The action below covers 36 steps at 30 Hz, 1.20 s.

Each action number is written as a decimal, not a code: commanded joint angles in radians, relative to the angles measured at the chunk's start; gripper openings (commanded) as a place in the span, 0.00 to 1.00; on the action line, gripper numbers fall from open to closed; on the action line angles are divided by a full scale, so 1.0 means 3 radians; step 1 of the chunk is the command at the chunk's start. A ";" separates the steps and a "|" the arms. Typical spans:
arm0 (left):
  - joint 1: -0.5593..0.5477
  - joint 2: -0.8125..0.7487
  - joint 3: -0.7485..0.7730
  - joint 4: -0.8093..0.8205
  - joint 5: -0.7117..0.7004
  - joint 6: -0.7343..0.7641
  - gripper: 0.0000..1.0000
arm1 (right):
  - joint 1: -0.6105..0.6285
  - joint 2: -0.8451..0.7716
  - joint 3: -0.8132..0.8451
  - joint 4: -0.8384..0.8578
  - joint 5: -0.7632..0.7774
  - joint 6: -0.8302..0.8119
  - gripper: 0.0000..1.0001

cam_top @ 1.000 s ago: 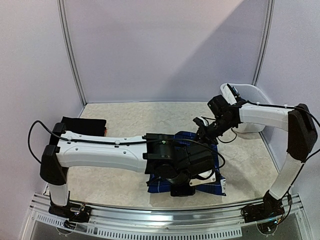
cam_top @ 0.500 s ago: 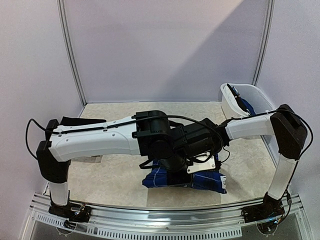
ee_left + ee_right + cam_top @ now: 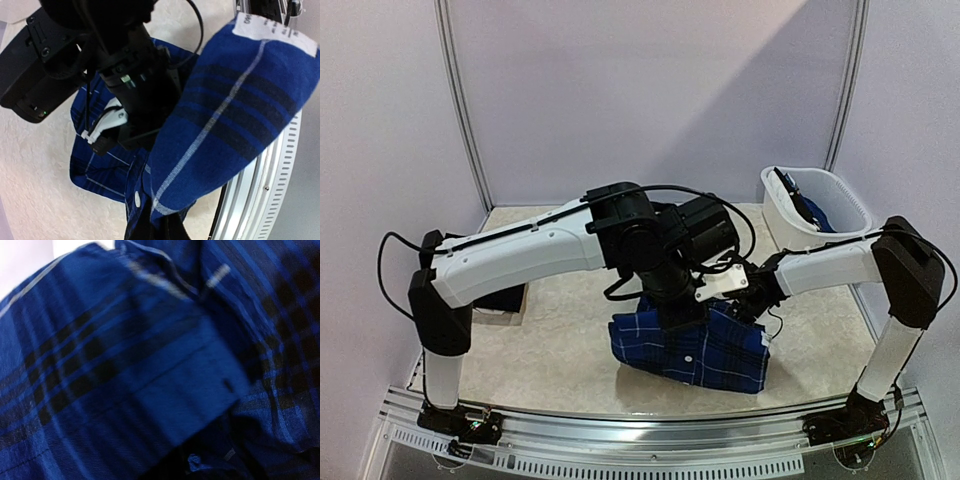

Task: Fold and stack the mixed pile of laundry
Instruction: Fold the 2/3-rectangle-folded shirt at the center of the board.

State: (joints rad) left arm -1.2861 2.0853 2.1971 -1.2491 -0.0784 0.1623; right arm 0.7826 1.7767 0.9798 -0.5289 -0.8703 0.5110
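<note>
**Blue plaid shirt: left gripper holding up the near part, right gripper low, mid-fold**

- The blue plaid shirt (image 3: pixel 695 352) is sitting at the near middle of the table (image 3: pixel 560 350). Its near part is being held up off the surface while the far part is resting on it.
- The left gripper (image 3: pixel 682 312) is reaching across from the left with its jaws together on a fold of the shirt. In the left wrist view the cloth is hanging right in front of the lens, white label (image 3: pixel 265 27) uppermost and one white button (image 3: pixel 137 200) showing.
- The right gripper (image 3: pixel 757 303) is sitting low down below it, near the shirt's middle, jaws together. Plaid is filling its wrist view and hiding the fingers, so I am judging it clamped on the cloth.
- Likely reason for the paired hold: the left gripper is lifting the near part to fold it while the right stays low in the shirt.
- A black garment (image 3: pixel 505 298) is lying far left, partly under the left arm. The white basket (image 3: pixel 790 222) is standing far right with dark cloth inside.
</note>
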 commanded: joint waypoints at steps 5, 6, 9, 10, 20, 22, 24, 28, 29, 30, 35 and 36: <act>0.0064 0.0223 0.0097 0.0316 -0.0043 0.0356 0.00 | -0.0070 -0.0366 0.0087 -0.0482 0.0816 0.0162 0.00; 0.0064 0.0243 0.0086 0.0341 -0.0055 0.0405 0.00 | -0.0100 -0.0388 0.0164 -0.0623 0.0995 0.0186 0.00; 0.0064 0.0267 0.0021 0.0427 -0.0086 0.0551 0.00 | -0.0189 -0.0433 0.0457 -0.0975 0.1468 0.0132 0.00; 0.0068 0.0266 -0.0003 0.0458 -0.0113 0.0594 0.00 | -0.0240 -0.0447 0.0505 -0.1057 0.1550 0.0140 0.00; 0.0222 0.0413 -0.0019 0.0683 -0.0109 0.0686 0.00 | -0.1029 -0.0873 0.0636 -0.1373 0.1932 0.0284 0.02; 0.0262 0.0482 0.0014 0.0731 -0.0100 0.0691 0.00 | -0.1133 -0.0931 0.0627 -0.1414 0.1962 0.0266 0.02; 0.0306 0.0557 0.0053 0.0805 -0.0079 0.0680 0.00 | -0.1191 -0.0976 0.0593 -0.1451 0.2031 0.0262 0.02; 0.0395 0.0725 0.0080 0.1004 -0.0118 0.0613 0.00 | -0.1264 -0.1066 0.0464 -0.1453 0.2058 0.0302 0.02; 0.0414 0.0761 0.0084 0.1052 -0.0125 0.0610 0.00 | -0.1268 -0.1072 0.0442 -0.1460 0.2070 0.0308 0.02; 0.0427 0.0804 0.0085 0.1104 -0.0161 0.0606 0.00 | -0.1275 -0.1078 0.0427 -0.1472 0.2096 0.0322 0.02; 0.0476 0.0947 0.0093 0.1332 -0.0210 0.0594 0.00 | -0.1317 -0.1201 0.0408 -0.1543 0.2292 0.0407 0.01; 0.0485 0.0975 0.0091 0.1375 -0.0211 0.0594 0.00 | -0.1331 -0.1219 0.0407 -0.1560 0.2329 0.0415 0.00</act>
State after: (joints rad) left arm -1.1606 2.3474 2.2017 -0.9272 -0.1265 0.3473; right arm 0.4011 1.4620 1.1099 -0.9657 -0.2390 0.6090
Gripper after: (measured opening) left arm 0.023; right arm 0.010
